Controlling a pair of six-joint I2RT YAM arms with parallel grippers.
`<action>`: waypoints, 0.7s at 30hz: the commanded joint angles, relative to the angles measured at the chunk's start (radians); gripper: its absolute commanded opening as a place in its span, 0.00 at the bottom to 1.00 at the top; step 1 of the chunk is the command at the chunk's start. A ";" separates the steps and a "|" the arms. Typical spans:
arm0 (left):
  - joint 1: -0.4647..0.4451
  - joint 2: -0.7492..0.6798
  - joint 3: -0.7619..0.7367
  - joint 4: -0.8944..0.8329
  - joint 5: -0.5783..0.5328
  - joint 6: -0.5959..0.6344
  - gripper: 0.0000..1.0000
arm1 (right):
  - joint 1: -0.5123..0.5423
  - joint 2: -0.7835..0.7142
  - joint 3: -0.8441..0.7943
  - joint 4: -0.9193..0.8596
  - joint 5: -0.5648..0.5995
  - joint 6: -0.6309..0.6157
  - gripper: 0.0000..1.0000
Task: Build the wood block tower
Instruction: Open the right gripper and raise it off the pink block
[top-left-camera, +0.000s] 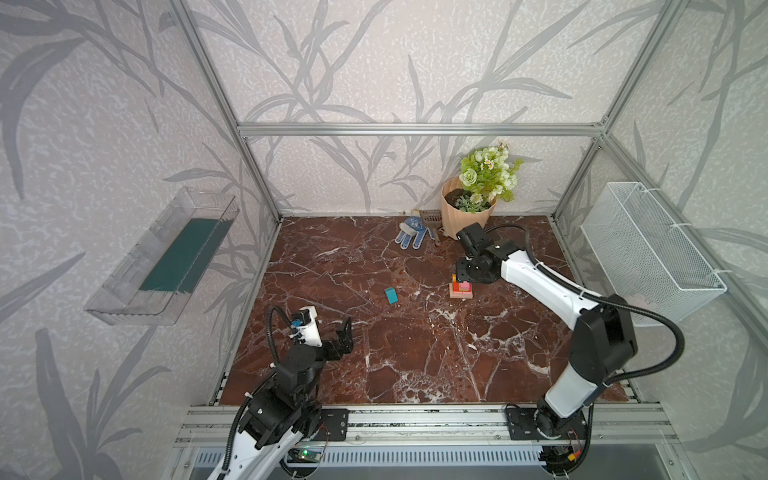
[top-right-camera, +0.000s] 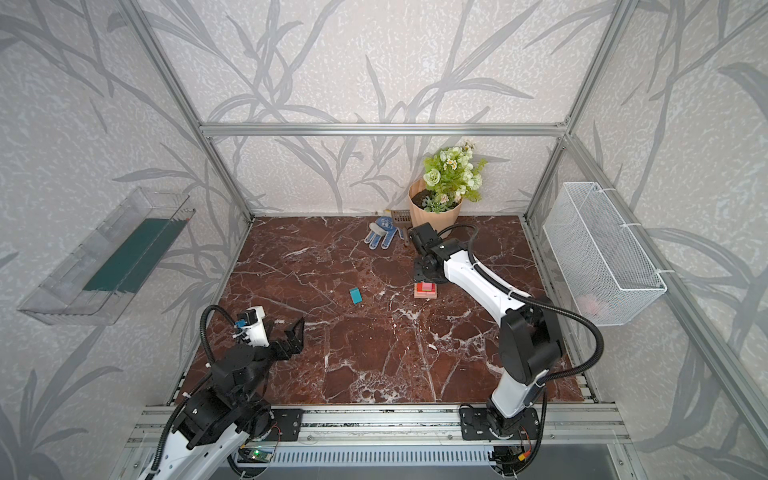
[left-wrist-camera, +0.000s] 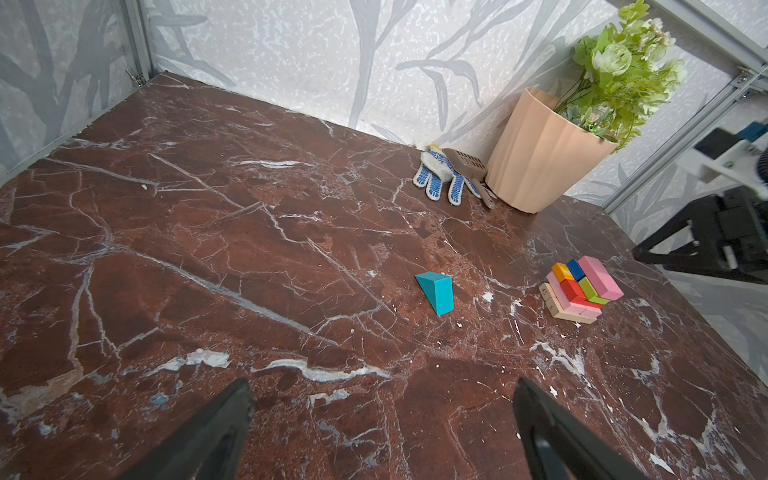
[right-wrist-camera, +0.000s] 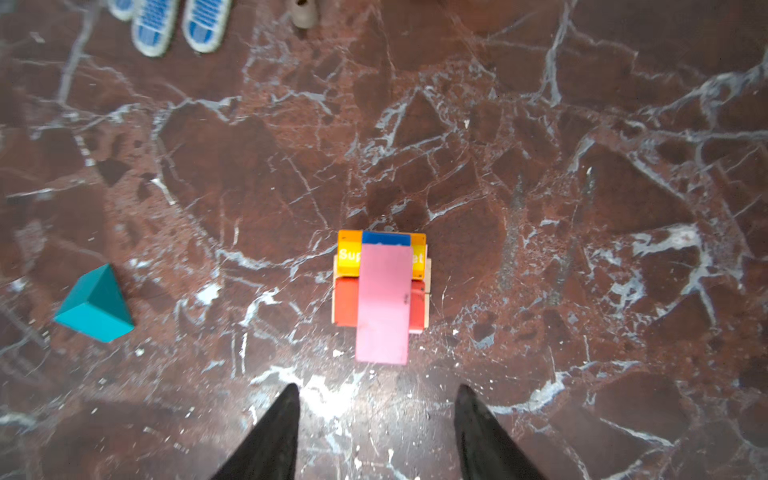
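Observation:
The tower (top-left-camera: 462, 289) (top-right-camera: 426, 289) is a low stack on the marble table, right of middle. A long pink block (right-wrist-camera: 384, 303) lies on top, over red (right-wrist-camera: 347, 301), orange (right-wrist-camera: 349, 257) and blue (right-wrist-camera: 386, 237) blocks, with tan blocks (left-wrist-camera: 552, 299) at the base. A teal wedge block (top-left-camera: 390, 295) (left-wrist-camera: 435, 291) lies alone to its left. My right gripper (right-wrist-camera: 377, 388) hangs just above the tower, open and empty. My left gripper (left-wrist-camera: 383, 384) (top-left-camera: 345, 332) is open and empty near the front left, far from the blocks.
A peach flowerpot (top-left-camera: 465, 212) with green flowers stands at the back, with a blue-dotted glove (top-left-camera: 411, 232) and a brown scoop (top-left-camera: 430, 220) beside it. A white wire basket (top-left-camera: 648, 249) hangs on the right wall, a clear tray (top-left-camera: 166, 257) on the left wall.

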 joint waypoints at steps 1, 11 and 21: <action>-0.005 0.002 0.002 0.010 -0.001 0.005 0.99 | 0.055 -0.120 -0.048 0.042 0.024 -0.018 0.64; -0.005 0.001 0.004 0.009 -0.002 0.003 0.99 | 0.181 -0.409 -0.288 0.249 0.077 -0.046 0.75; -0.005 0.001 0.003 0.007 -0.002 0.004 0.99 | 0.134 -0.354 -0.413 0.249 0.073 0.017 0.38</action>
